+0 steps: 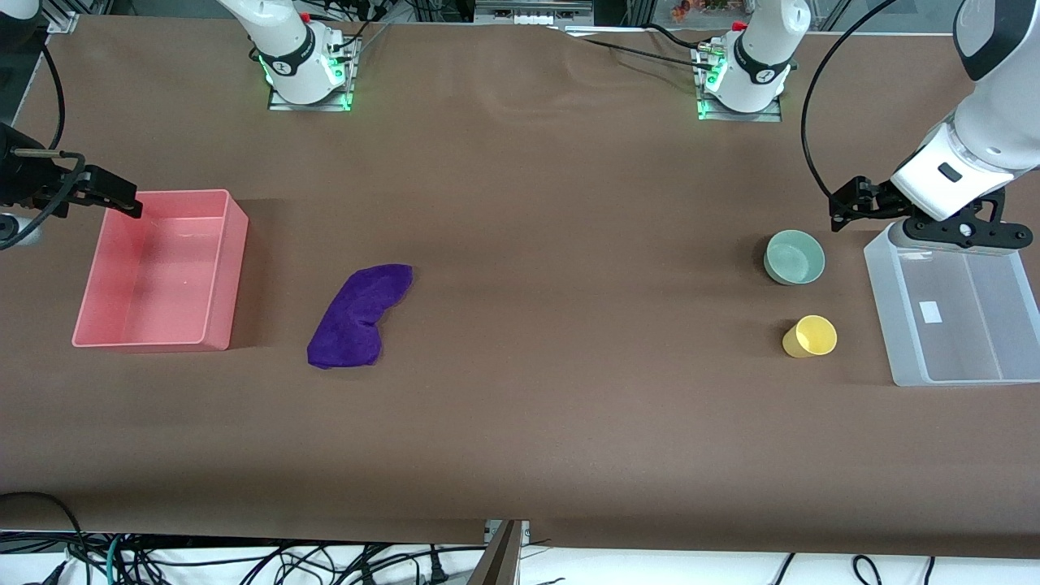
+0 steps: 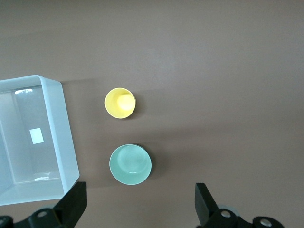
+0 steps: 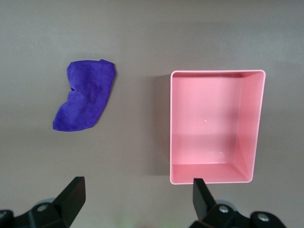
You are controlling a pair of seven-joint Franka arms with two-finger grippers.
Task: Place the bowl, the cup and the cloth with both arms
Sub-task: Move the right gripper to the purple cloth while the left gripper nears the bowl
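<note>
The pale green bowl [image 1: 795,257] stands upright toward the left arm's end of the table. The yellow cup [image 1: 810,336] stands upright a little nearer to the front camera. In the left wrist view the bowl [image 2: 130,164] and the cup [image 2: 120,102] both stand apart from the gripper. The purple cloth [image 1: 357,315] lies flat beside the pink bin and also shows in the right wrist view [image 3: 85,95]. My left gripper [image 1: 967,236] [image 2: 137,204] is open and empty, high over the clear bin's edge. My right gripper [image 1: 20,213] [image 3: 137,202] is open and empty, high up at the pink bin's end.
An empty pink bin [image 1: 230,268] [image 3: 171,128] stands at the right arm's end of the table. An empty clear plastic bin [image 1: 877,301] [image 2: 59,128] stands at the left arm's end, beside the bowl and the cup. Brown tabletop lies between the cloth and the bowl.
</note>
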